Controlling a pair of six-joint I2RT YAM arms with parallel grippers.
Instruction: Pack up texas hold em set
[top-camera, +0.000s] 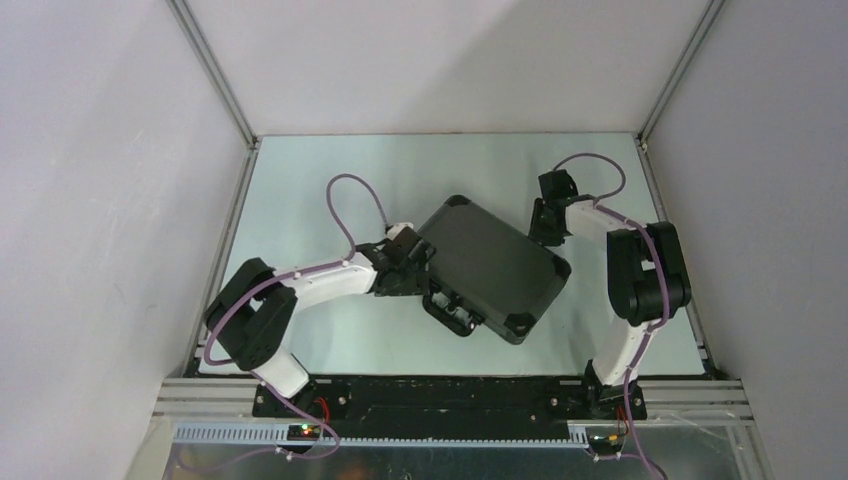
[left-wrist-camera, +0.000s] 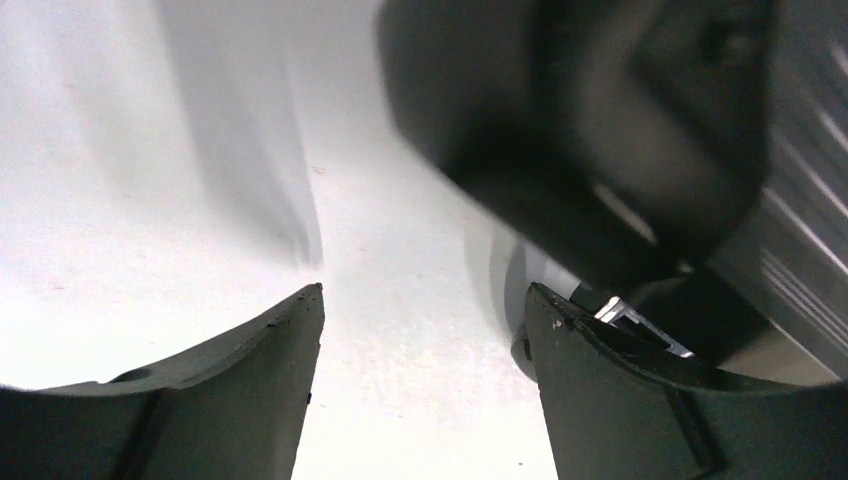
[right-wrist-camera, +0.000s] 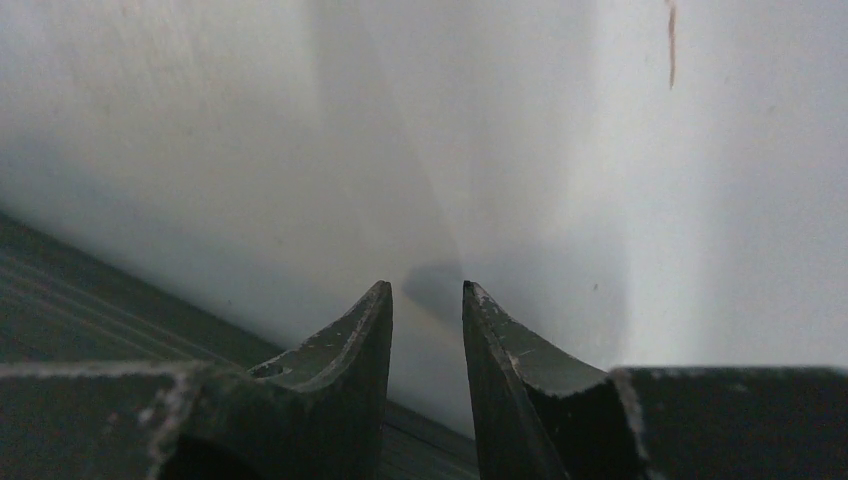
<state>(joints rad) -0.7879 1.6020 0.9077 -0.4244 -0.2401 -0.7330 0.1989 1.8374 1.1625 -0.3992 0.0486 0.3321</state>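
A: Where does the black case sit?

B: In the middle of the top view, flat on the pale table. Its lid is down, and it lies turned at a slant, with one corner toward the upper middle of the frame and another toward the lower right. The handle and the fittings beside it are on the lower-left long side.

A: And the left pincer?

B: It is against the case's left short side, just above the handle end. In its own wrist view the left pincer is released. The two fingers stand wide apart, with only bare table between them. A large, dark, blurred shape fills the upper right of that view, close to the right-hand finger. Which part of the case it is cannot be told.

A: The right pincer?

B: It is just beyond the case's upper-right edge, pointing down at the table. Whether it touches the case cannot be told from above. In its wrist view the right pincer is nearly closed. A narrow gap is left between the tips and nothing is held in it. A dark ribbed surface runs across the lower left of that view.
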